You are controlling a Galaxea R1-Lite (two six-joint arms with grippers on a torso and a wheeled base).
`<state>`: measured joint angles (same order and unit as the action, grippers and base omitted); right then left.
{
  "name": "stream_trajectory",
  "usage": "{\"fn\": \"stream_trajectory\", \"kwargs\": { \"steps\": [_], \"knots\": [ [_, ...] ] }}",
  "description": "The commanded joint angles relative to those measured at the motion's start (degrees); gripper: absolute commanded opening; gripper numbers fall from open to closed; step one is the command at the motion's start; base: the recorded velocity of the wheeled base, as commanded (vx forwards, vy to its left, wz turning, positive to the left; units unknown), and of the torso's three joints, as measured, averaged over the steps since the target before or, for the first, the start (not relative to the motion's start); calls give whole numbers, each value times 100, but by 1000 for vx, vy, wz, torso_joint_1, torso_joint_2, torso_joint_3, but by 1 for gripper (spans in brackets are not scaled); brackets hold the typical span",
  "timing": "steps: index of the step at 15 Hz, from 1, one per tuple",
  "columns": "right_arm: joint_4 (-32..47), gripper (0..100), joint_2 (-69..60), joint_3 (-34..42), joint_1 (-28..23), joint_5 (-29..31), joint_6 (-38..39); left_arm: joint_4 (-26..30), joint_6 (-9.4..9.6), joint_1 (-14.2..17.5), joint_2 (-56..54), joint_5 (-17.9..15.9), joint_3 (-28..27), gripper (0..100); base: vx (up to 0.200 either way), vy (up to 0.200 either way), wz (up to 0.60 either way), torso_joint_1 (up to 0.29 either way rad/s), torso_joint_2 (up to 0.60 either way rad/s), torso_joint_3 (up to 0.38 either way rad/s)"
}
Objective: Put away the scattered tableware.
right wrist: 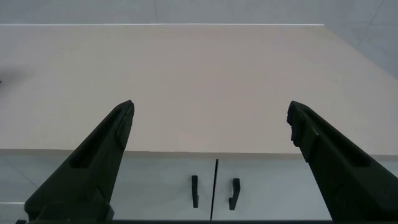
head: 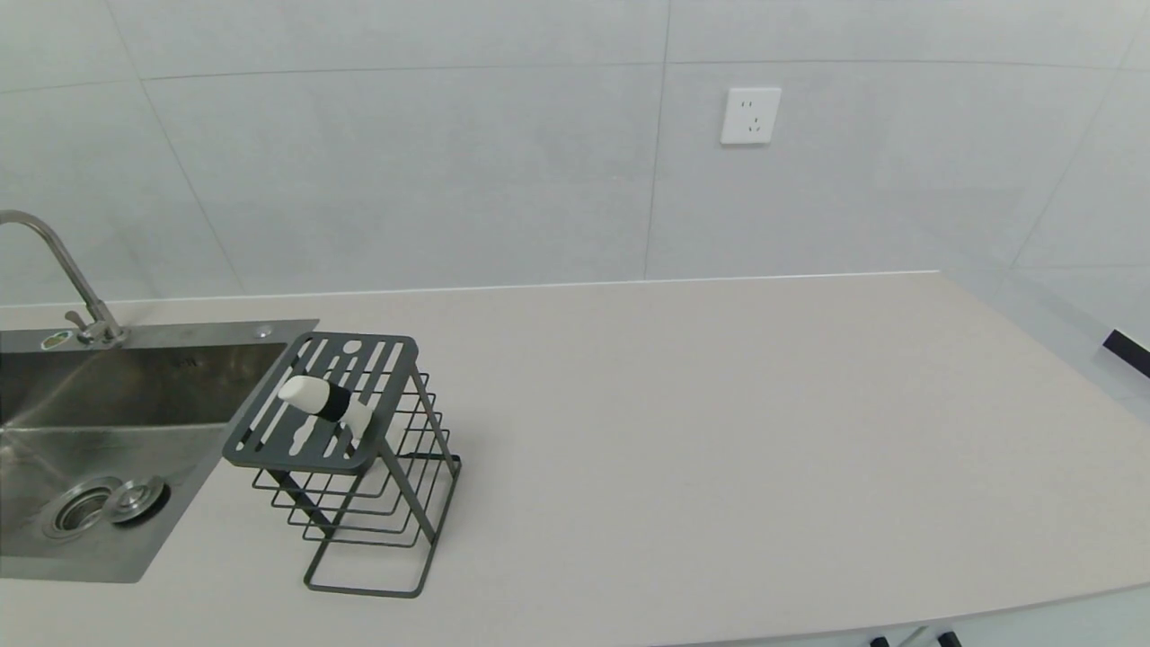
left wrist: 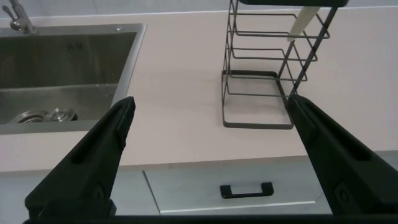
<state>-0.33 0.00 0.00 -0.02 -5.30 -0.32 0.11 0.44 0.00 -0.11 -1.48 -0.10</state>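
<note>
— Both arms hang off the counter (head: 719, 431) front, left pincer (left wrist: 209, 106) and right pincer (right wrist: 209, 109) spread wide, gripping nothing.
— White-handled utensil (head: 316, 399) sits slotted in the rack (head: 301, 447) beside the sink (head: 135, 386).

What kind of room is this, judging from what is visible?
Most likely a kitchen: a steel sink with a faucet set in a counter, a wire rack beside it, and cabinet doors below.
</note>
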Motion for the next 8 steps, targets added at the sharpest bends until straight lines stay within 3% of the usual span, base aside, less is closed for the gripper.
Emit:
{"fn": "stream_trajectory", "kwargs": {
  "steps": [1,8],
  "knots": [
    [-2,100,9,0,2,-6,-3,-2,0,0,11,-2,1,100,0,0,0,0,0,0],
    [-2,100,9,0,2,3,-12,-2,0,0,11,-2,1,100,0,0,0,0,0,0]
  ]
}}
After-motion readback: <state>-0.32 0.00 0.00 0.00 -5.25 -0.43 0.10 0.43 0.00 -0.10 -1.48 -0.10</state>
